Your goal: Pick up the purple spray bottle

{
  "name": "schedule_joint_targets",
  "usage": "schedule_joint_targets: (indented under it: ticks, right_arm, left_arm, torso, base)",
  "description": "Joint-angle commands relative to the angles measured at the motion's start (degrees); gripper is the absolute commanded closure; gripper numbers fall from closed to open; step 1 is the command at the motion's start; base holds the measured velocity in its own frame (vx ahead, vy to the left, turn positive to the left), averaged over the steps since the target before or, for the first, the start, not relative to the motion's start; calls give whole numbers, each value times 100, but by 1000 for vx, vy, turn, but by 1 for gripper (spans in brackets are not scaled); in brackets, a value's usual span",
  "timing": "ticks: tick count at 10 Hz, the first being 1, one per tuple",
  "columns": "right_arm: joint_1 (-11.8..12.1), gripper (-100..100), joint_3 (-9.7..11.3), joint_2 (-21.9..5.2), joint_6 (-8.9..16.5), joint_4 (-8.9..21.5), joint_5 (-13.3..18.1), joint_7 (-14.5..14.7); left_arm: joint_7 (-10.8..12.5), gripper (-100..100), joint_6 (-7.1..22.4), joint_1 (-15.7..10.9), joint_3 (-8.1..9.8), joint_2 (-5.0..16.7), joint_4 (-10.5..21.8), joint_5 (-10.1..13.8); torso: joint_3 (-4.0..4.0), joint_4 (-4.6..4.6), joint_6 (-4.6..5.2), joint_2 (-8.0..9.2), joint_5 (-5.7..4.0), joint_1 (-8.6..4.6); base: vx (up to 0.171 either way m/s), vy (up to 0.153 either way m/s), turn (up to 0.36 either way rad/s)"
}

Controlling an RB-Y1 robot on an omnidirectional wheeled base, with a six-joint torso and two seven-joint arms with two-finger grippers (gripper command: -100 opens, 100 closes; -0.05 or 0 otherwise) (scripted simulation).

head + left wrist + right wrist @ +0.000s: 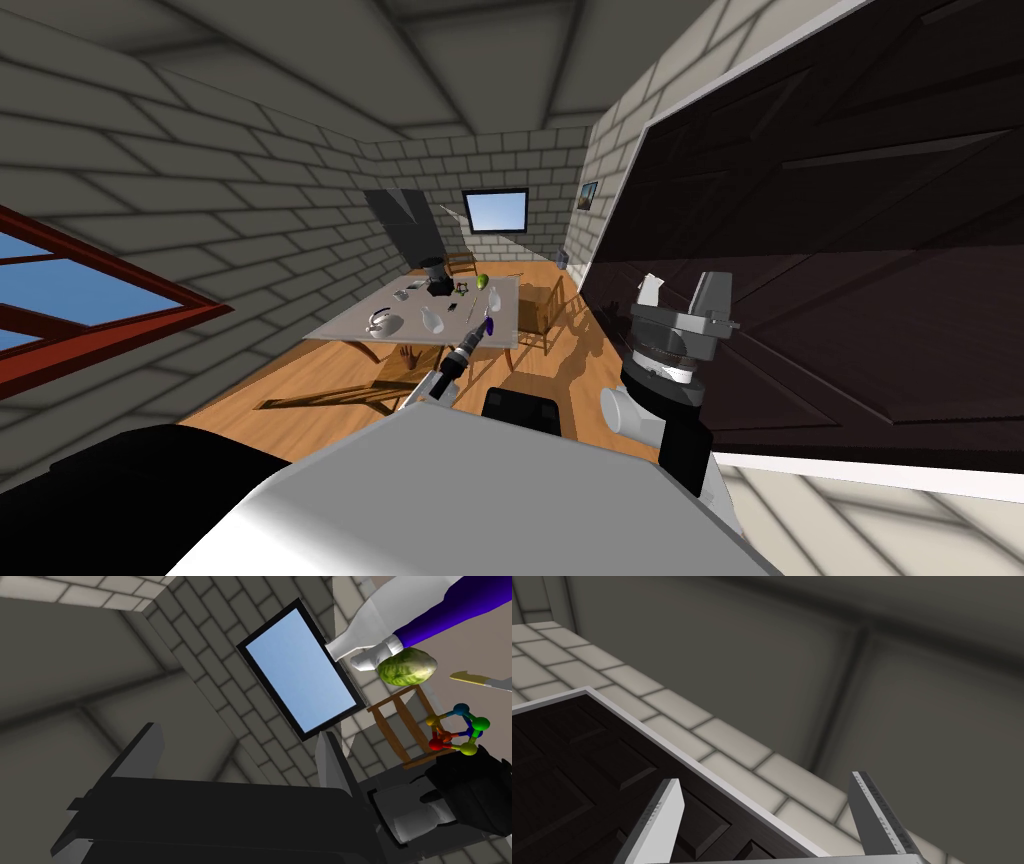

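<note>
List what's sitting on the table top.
On the table: purple spray bottle, a green lumpy thing, a ball-and-stick model, a black object, a knife, some white vessels. What lies behind the black object is hidden.

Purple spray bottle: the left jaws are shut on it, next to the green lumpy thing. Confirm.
Wrong. The left jaws stand open and empty; the purple spray bottle sits beyond them, ungripped, next to the green lumpy thing, as the left wrist view shows.
</note>
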Motion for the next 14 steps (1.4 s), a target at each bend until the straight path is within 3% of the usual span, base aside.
schedule_joint_targets:
  ticks: [1,2,9,11,13,14]
  right_arm:
    - [0,0,0,0,0,0,0,0]
    - [0,0,0,0,0,0,0,0]
    - [0,0,0,0,0,0,0,0]
    - [0,0,0,0,0,0,0,0]
    - [0,0,0,0,0,0,0,0]
    - [1,0,0,0,0,0,0,0]
  left_arm:
    - [-61,-100,129,-107,-29,70,286,-171]
    - [-61,-100,129,-107,-29,70,341,-171]
    - [-275,-100,406,-598,-62,321,1395,-764]
    - [-275,-100,406,-598,-62,321,1567,-764]
    - [-364,-100,498,-873,-61,480,2000,-1046]
    - [-364,-100,498,-873,-61,480,2152,-1046]
  torso:
    - [0,0,0,0,0,0]
    - [0,0,-1,0,-1,-4]
    - [-4,-1,0,-7,-1,-1]
    - [-4,-2,0,-8,-1,-3]
    - [-5,-2,0,-10,0,2]
    - [-11,-3,0,-20,-2,-9]
  base:
    - [1,-47,28]
    - [1,-38,20]
    - [15,-42,21]
    - [17,-32,7]
    - [41,-49,26]
    - [48,-63,13]
